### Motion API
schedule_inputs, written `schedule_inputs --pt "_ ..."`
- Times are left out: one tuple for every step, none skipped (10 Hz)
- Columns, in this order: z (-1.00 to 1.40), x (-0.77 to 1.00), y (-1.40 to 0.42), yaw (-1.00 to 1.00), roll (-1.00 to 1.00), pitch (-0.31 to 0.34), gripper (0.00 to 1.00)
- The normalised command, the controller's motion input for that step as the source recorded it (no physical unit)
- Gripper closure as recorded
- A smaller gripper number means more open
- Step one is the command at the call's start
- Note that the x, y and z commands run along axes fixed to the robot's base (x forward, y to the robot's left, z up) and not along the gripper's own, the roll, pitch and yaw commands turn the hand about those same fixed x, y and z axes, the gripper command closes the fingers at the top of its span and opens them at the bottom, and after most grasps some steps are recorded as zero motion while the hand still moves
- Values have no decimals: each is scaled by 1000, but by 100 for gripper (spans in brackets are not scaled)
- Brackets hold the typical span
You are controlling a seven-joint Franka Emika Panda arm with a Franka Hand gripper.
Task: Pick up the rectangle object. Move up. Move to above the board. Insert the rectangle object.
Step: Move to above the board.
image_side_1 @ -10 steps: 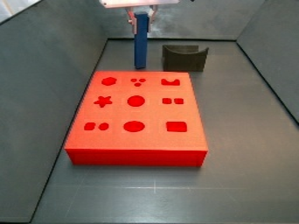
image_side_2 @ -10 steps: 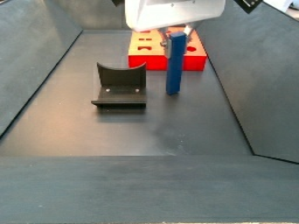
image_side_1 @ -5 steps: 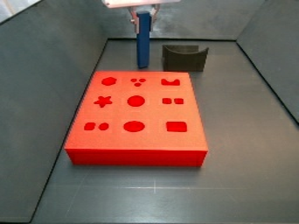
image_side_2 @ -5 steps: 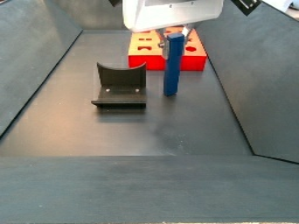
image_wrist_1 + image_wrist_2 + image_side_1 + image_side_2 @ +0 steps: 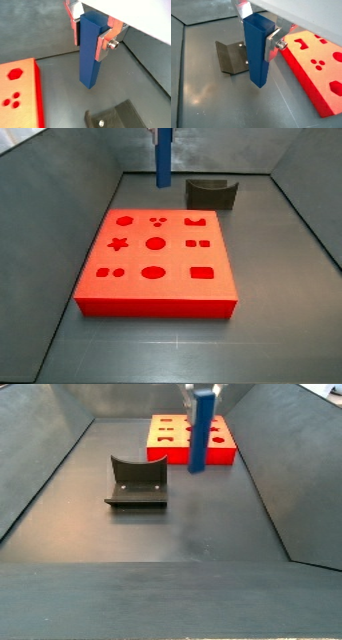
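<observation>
The rectangle object [image 5: 90,57] is a tall blue bar hanging upright, clear of the floor. My gripper [image 5: 90,36] is shut on its upper part, one silver finger [image 5: 105,44] flat against each side; the same grip shows in a wrist view [image 5: 258,35]. In one side view the rectangle object [image 5: 164,156] [image 5: 201,429] hangs past the board's far end, in the other in front of its near end, and in both the gripper body is above the frame edge. The board [image 5: 154,258] [image 5: 167,452] is a flat red block with shaped holes, lying on the floor, also seen at the edge of both wrist views [image 5: 17,95] [image 5: 314,65].
The fixture [image 5: 211,194] [image 5: 138,482] stands on the floor near the board's far end, close to the hanging bar, and shows below it in one wrist view and to its left in the other. Sloping grey walls [image 5: 60,198] enclose the floor.
The gripper has risen with the blue bar: its lower end now hangs well above the floor, and the gripper body has left the top of both side views.
</observation>
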Motion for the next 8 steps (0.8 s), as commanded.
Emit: schedule_inputs --pt "1000 136 -631 -204 -134 -300 100" --pt "1000 111 -583 -149 -112 -219 100" --pt "1000 91 -507 -73 -106 -118 100" --pt "1000 83 -473 -41 -95 -52 100" --pt "1000 82 -420 -16 -72 3 100" --pt "1000 81 -371 0 -59 52 100" --pt "922 69 -271 4 -63 85 100" --pt "757 45 -167 5 -71 89 100"
